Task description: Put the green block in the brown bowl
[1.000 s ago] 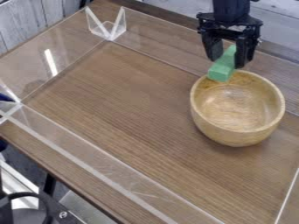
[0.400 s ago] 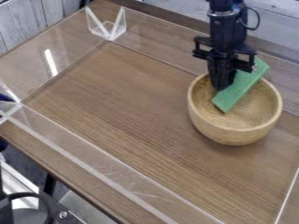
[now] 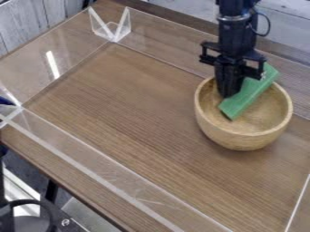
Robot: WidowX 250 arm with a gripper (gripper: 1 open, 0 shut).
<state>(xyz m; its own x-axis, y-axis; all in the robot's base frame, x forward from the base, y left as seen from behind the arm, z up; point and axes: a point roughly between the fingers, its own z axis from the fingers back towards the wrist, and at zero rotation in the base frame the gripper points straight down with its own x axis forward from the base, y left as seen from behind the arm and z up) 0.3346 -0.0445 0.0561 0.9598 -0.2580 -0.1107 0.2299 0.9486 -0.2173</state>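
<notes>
Wooden table (image 3: pixel 121 118) seen from above, with a round brown bowl (image 3: pixel 218 134) near its right edge, towards the far right corner. The green block (image 3: pixel 252 93) is the main change. A second ago it showed short and foreshortened at the fingertips of the black gripper (image 3: pixel 226 83), over the bowl's far rim. Now its long face shows, and it slants across the right part of the bowl, its lower end inside the hollow and its upper end reaching the far right rim or just past it. It looks tilted, perhaps propped on that rim, rather than flat on the bottom. The gripper has come down and to the left, and its tips reach into the bowl just beside the block's left side. The pincer appears closed, its fingers drawn together; whether they pinch an edge of the block or only stand against it cannot be told, as the dark fingers merge in the view. The bowl sits in much the same place as before, upright. For the task, this looks like the very end: the block is mostly in the bowl. What seems left is to make sure it is free and lift away gently, since a snag could tip it over the rim.
</notes>
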